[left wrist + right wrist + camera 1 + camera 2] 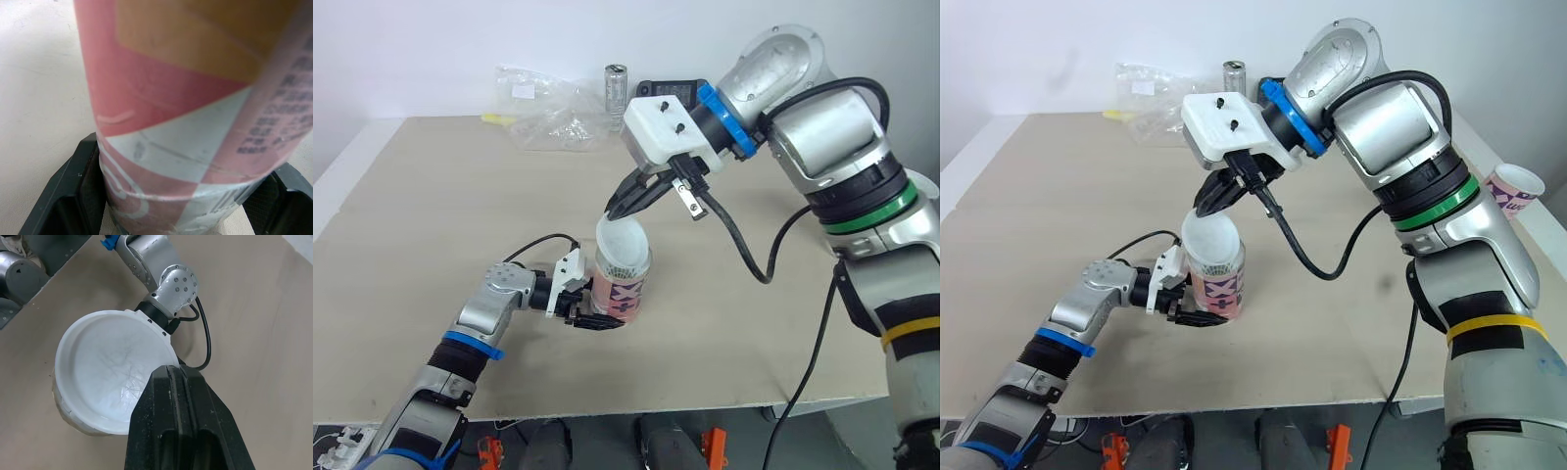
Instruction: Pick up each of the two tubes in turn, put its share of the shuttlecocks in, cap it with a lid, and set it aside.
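A pink and white tube (621, 286) stands upright on the table near its front edge. My left gripper (603, 315) is shut on the tube's lower part, one black finger (63, 196) on each side of it. A white translucent lid (624, 247) lies tilted over the tube's mouth. My right gripper (619, 208) comes down from above and is shut on the lid's far rim (161, 369). A shuttlecock's netted skirt shows through the tube's clear upper part, below the lid. A second pink and white tube (1516, 191) shows at the far right, on the table, near its right edge.
A crumpled clear plastic bag (553, 116) and a metal can (616, 86) lie at the table's back edge. The beige table (431, 225) is bare to the left of the tube. The right arm's black cable (744, 245) hangs over the table's right half.
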Controlling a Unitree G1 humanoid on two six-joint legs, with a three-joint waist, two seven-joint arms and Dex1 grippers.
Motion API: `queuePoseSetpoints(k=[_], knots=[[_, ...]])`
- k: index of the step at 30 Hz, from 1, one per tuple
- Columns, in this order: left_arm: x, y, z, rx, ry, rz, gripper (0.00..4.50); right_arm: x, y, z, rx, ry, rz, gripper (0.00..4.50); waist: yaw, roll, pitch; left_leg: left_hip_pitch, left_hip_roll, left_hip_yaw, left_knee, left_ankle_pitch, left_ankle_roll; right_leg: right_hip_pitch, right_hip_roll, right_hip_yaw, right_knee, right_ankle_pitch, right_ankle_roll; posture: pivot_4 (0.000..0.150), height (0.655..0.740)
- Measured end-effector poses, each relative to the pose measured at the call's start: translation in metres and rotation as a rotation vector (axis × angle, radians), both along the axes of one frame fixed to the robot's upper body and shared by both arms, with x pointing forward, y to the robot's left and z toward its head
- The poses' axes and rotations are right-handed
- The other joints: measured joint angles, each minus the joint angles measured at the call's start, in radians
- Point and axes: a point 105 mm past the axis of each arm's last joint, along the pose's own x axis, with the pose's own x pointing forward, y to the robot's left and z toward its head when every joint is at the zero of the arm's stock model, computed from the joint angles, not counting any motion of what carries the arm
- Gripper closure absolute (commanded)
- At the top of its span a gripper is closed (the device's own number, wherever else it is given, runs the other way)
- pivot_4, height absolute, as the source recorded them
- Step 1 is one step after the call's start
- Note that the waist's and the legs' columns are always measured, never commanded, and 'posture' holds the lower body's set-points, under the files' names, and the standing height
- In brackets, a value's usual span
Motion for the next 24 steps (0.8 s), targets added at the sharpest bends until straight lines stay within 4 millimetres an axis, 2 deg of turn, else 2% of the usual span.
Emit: queuePoseSetpoints(k=[2,7,24], knots=[[0.0,0.0,0.0,0.0,0.0,0.0,1.29,0.0,-0.001,-0.001,-0.004,-0.002,0.0,4.44,0.0,0.0,0.0,0.0,0.0,0.0,0.0,0.0,0.0,0.0,0.0,0.0,0.0,0.0,0.0,0.15,0.7236],[0.0,0.001,0.001,-0.001,-0.003,0.003,1.29,0.002,-0.002,-0.02,-0.05,0.02,-0.005,4.44,-0.002,0.0,0.0,0.0,0.0,0.0,0.0,0.0,0.0,0.0,0.0,0.0,0.0,0.0,0.0,0.15,0.7236],[0.0,0.001,0.001,-0.002,-0.003,0.003,1.29,0.007,-0.007,-0.023,-0.079,-0.053,0.004,4.44,-0.002,0.0,0.0,0.0,0.0,0.0,-0.001,0.0,0.0,0.0,0.0,0.0,0.0,-0.001,0.0,0.15,0.7236]])
